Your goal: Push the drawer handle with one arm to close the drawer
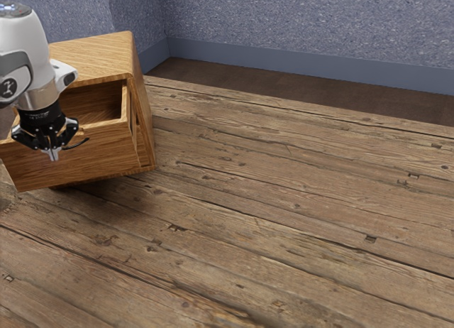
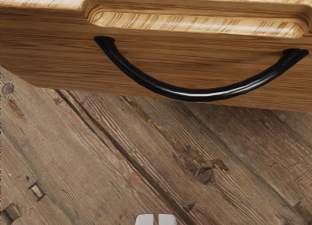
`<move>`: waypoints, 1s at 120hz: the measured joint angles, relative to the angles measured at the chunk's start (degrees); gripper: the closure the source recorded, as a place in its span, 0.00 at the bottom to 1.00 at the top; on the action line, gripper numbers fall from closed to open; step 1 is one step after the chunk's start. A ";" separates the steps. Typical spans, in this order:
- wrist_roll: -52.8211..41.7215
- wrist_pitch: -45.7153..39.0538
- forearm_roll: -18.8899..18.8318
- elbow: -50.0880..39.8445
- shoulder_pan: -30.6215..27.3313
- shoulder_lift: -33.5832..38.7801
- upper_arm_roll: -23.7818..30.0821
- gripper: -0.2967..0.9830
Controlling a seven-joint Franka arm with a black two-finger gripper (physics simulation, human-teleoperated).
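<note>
Cabinet, wooden, upper left of the exterior view, its drawer open, the inside partly hidden behind the arm, itself cut off by the frame's left edge. Handle, black, bowed, on the drawer's front, across the wrist view's upper half; partly masked in the exterior view by the gripper, its fingers clenched together.

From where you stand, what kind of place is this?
It looks like a room indoors, maybe a pretend one for robot practice. You can tell from the speckled blue wall with its skirting board, and the wooden cabinet with its drawer open.
</note>
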State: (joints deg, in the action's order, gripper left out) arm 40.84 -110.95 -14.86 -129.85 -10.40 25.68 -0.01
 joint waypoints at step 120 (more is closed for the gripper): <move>-0.25 -15.96 -8.51 -1.49 1.62 -6.18 -4.87 0.85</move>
State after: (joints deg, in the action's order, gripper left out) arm 40.59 -126.91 -23.38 -131.33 -8.78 19.50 -4.88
